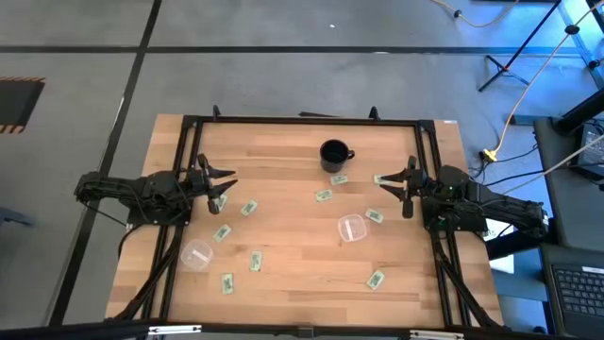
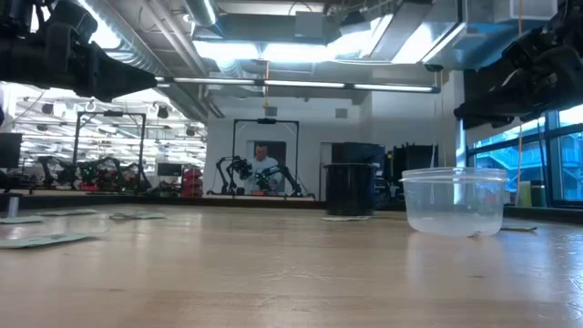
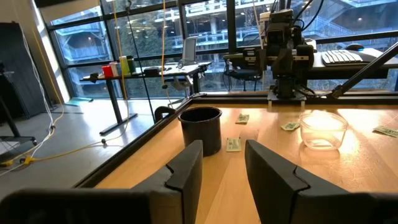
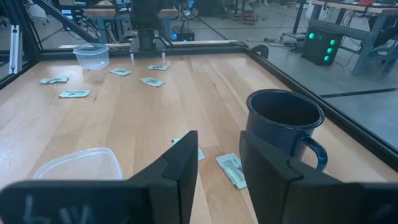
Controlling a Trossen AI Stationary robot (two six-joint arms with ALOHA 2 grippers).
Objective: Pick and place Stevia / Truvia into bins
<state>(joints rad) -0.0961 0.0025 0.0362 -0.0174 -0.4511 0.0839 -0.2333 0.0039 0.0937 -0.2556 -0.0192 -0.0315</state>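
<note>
Several pale green and white sachets lie flat and scattered on the wooden table, among them one (image 1: 324,195) near the middle and one (image 4: 233,169) beside the mug. One clear cup (image 1: 352,228) stands right of centre and the other clear cup (image 1: 196,254) stands toward the near left; both are upright. My left gripper (image 1: 229,184) hovers open over the table's left side, pointing right, near a sachet (image 1: 219,200). My right gripper (image 1: 382,180) hovers open over the right side, pointing left. In the wrist views, the left gripper (image 3: 222,168) and the right gripper (image 4: 219,163) hold nothing.
A black mug (image 1: 335,154) with a handle stands upright near the far edge, between the two grippers. A black frame (image 1: 302,121) runs around the table's far and side edges. Bare wood (image 1: 302,274) lies toward the near edge. A person (image 2: 265,167) stands far off in the room.
</note>
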